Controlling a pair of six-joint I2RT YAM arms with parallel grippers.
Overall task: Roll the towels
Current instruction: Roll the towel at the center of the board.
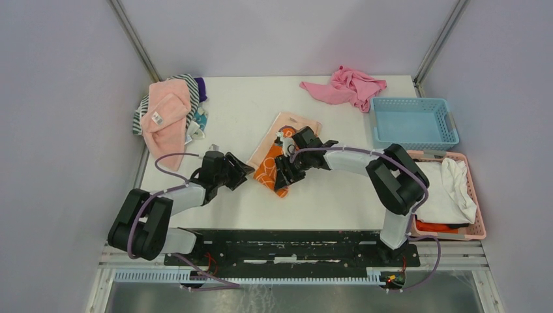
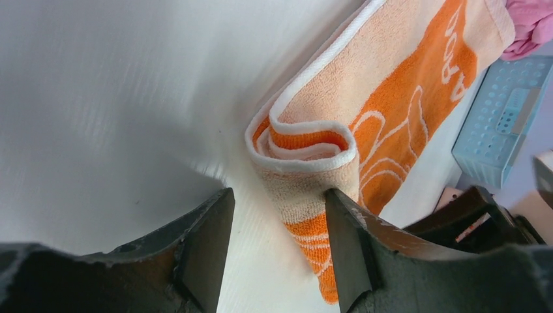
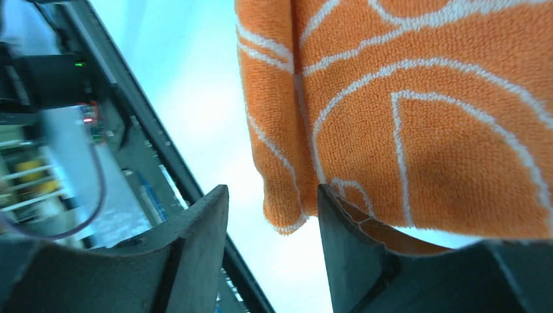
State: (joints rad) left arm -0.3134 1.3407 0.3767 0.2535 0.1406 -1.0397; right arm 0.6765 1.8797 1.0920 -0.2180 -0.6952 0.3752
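Note:
The orange towel [image 1: 277,151] with white pattern and peach back lies mid-table, its near end curled into a loose roll [image 2: 306,147]. My left gripper [image 1: 242,171] is open at the roll's left end; in the left wrist view [image 2: 277,222] the roll's tip lies between the jaws, against the right finger [image 2: 349,248]. My right gripper [image 1: 282,179] is open at the towel's near right corner; in the right wrist view [image 3: 272,208] the orange corner [image 3: 287,208] hangs between the jaws. The pale pink towel [image 1: 162,114] with a white label lies on a cloth pile at the back left.
A bright pink cloth [image 1: 345,85] lies crumpled at the back right. A light blue basket [image 1: 414,122] stands right of the towel, also in the left wrist view [image 2: 502,124]. A pink basket [image 1: 473,195] holding white cloth stands at the near right.

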